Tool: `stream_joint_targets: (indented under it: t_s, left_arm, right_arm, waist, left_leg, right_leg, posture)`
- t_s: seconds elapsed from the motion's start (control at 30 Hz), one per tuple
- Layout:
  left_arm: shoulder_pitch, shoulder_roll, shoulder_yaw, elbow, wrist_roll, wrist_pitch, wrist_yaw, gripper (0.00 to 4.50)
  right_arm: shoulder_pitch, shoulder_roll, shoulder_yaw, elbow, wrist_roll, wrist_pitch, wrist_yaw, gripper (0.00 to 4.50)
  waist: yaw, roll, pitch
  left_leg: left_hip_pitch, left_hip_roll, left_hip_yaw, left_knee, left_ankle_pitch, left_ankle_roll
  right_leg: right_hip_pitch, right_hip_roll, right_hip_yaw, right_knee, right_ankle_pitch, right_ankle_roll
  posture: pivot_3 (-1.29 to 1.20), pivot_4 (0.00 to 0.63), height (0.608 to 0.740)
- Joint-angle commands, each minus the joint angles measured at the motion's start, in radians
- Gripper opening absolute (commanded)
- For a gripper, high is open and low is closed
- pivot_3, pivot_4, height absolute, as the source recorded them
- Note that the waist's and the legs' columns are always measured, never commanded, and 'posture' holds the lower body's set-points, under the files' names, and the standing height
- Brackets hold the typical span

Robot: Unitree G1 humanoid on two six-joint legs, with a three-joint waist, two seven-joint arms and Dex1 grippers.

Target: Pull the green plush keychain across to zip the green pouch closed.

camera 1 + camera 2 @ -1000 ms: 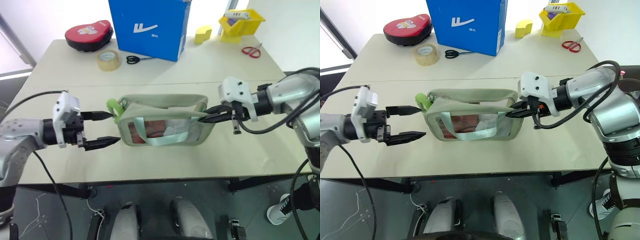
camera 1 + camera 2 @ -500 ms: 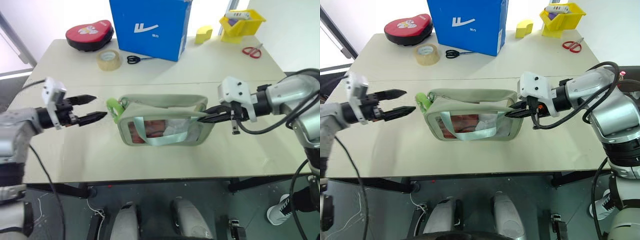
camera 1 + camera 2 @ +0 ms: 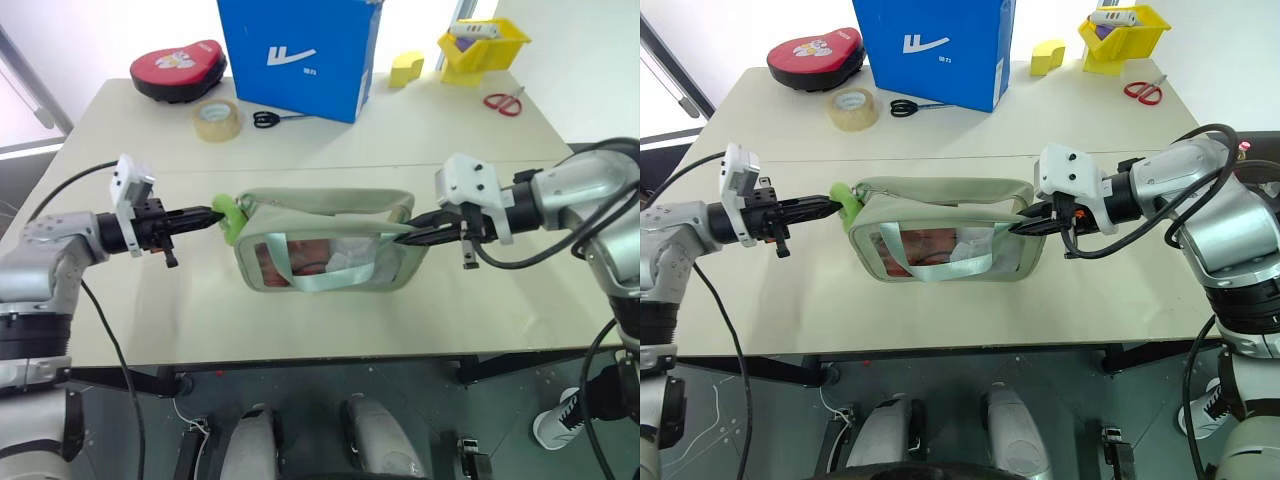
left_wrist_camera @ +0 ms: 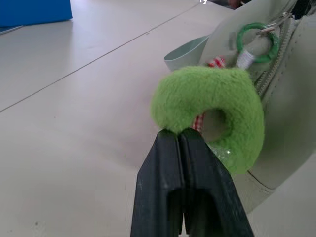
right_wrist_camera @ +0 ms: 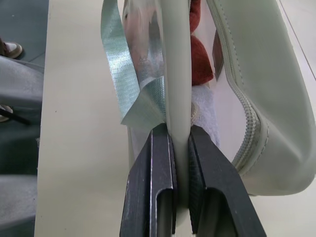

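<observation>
Beige table (image 3: 330, 310) bears sage green pouch (image 3: 330, 250), fuzzy lime green plush keychain (image 4: 212, 106) attached.

The right gripper (image 5: 180, 148) has its two black fingers clamped on the edge of the pale sage-green fabric pouch (image 5: 256, 89); beside that edge hang a mint strap (image 5: 121, 69) and red and white contents (image 5: 200, 64)

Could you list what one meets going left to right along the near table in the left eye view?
left gripper → green plush keychain → green pouch → right gripper
</observation>
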Motion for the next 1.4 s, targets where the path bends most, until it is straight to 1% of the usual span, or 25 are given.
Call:
stream_joint_targets:
  t_s: [0.03,0.1,0.17,0.33,0.5,0.67,0.77,0.87,0.97,1.0,1.2,1.4]
  left_arm:
    - [-0.022,0.046,0.056,-0.056,-0.044,0.023,-0.028,0.08]
    - [-0.052,0.052,0.065,-0.064,-0.074,0.059,-0.030,0.08]
    - [-0.125,0.042,0.087,-0.070,-0.153,0.157,-0.011,0.08]
    - [-0.242,-0.002,0.060,-0.099,-0.243,0.331,0.046,0.08]
    - [-0.287,-0.067,-0.023,-0.148,-0.234,0.402,0.089,0.08]
    - [-0.264,-0.114,-0.124,-0.198,-0.177,0.394,0.117,0.08]
    - [-0.268,-0.125,-0.133,-0.199,-0.182,0.418,0.129,0.97]
    - [-0.282,-0.120,-0.112,-0.199,-0.201,0.434,0.126,2.46]
    - [-0.296,-0.098,-0.115,-0.186,-0.175,0.417,0.121,4.04]
    - [-0.300,-0.089,-0.116,-0.176,-0.161,0.403,0.119,4.47]
    - [-0.341,-0.004,-0.106,-0.093,-0.107,0.338,0.056,4.47]
    - [-0.369,0.037,-0.093,-0.031,-0.074,0.288,0.023,4.47]
  right_arm:
    - [-0.011,0.000,-0.010,-0.015,0.002,0.002,-0.008,0.00]
    - [-0.014,0.002,-0.006,-0.010,-0.002,0.003,-0.011,0.00]
    - [-0.015,0.005,-0.002,-0.010,-0.004,0.005,-0.013,0.00]
    - [-0.014,0.014,0.006,-0.008,-0.012,0.008,-0.020,0.00]
    - [-0.016,0.019,0.015,-0.002,-0.022,0.004,-0.024,0.00]
    - [-0.011,0.020,0.015,-0.009,-0.024,0.007,-0.030,0.00]
    - [-0.011,0.020,0.014,-0.010,-0.023,0.008,-0.032,0.00]
    - [-0.011,0.020,0.014,-0.011,-0.024,0.009,-0.035,0.00]
    - [-0.014,0.024,0.015,-0.007,-0.024,0.008,-0.037,0.00]
    - [-0.014,0.025,0.016,-0.006,-0.025,0.007,-0.038,0.00]
    - [-0.017,0.034,0.018,-0.004,-0.026,0.005,-0.042,0.00]
    - [-0.018,0.043,0.020,-0.003,-0.028,0.006,-0.045,0.00]
  waist:
    - [0.000,0.000,0.000]
    - [0.001,0.000,0.000]
    - [0.002,0.000,0.000]
    - [0.002,0.000,0.000]
    - [-0.001,0.000,0.000]
    - [0.001,-0.001,0.000]
    - [0.000,-0.001,0.000]
    - [0.000,0.000,0.000]
    - [0.001,-0.001,0.000]
    - [0.001,-0.001,0.000]
    - [-0.001,0.000,0.000]
    - [-0.001,0.000,0.000]
  left_leg:
    - [0.000,0.000,0.000,0.000,0.000,0.000]
    - [0.000,0.000,0.000,0.000,0.000,0.000]
    - [0.000,0.000,0.000,0.000,0.000,0.000]
    - [0.000,-0.001,0.000,0.001,0.000,0.000]
    - [0.000,0.000,-0.001,0.001,0.000,0.000]
    - [0.000,0.000,-0.001,0.001,0.000,0.000]
    - [0.000,-0.001,-0.001,0.001,0.000,0.000]
    - [0.000,-0.001,-0.001,0.001,0.000,0.000]
    - [0.000,-0.001,-0.001,0.001,0.000,0.000]
    - [0.000,-0.001,-0.001,0.001,0.000,0.000]
    - [0.000,-0.001,-0.001,0.001,0.000,0.000]
    - [0.000,-0.001,-0.001,0.001,0.000,0.000]
  right_leg:
    - [0.000,0.000,0.000,0.000,0.000,0.000]
    - [0.000,0.000,0.000,0.000,0.000,0.000]
    - [0.000,0.000,0.000,0.000,0.000,0.000]
    - [0.001,0.000,-0.001,0.000,0.000,0.000]
    - [0.001,0.001,0.000,0.001,0.000,0.000]
    - [0.001,0.000,0.000,0.001,0.000,0.000]
    - [0.001,0.000,0.000,0.001,0.000,0.000]
    - [0.001,0.000,0.000,0.001,0.000,0.000]
    - [0.001,0.000,0.000,0.001,0.000,0.000]
    - [0.001,0.000,0.000,0.001,0.000,0.000]
    - [0.001,0.001,0.000,0.001,0.000,0.000]
    - [0.001,0.001,0.000,0.001,0.000,0.000]
  posture:
    - [0.00,0.150,0.737]
    - [0.00,0.150,0.737]
    - [0.00,0.150,0.737]
    - [0.00,0.150,0.737]
    - [0.00,0.150,0.737]
    - [0.00,0.150,0.737]
    - [0.00,0.150,0.737]
    - [0.00,0.150,0.737]
    - [0.00,0.150,0.737]
    - [0.00,0.150,0.737]
    - [0.00,0.150,0.737]
    - [0.00,0.150,0.737]
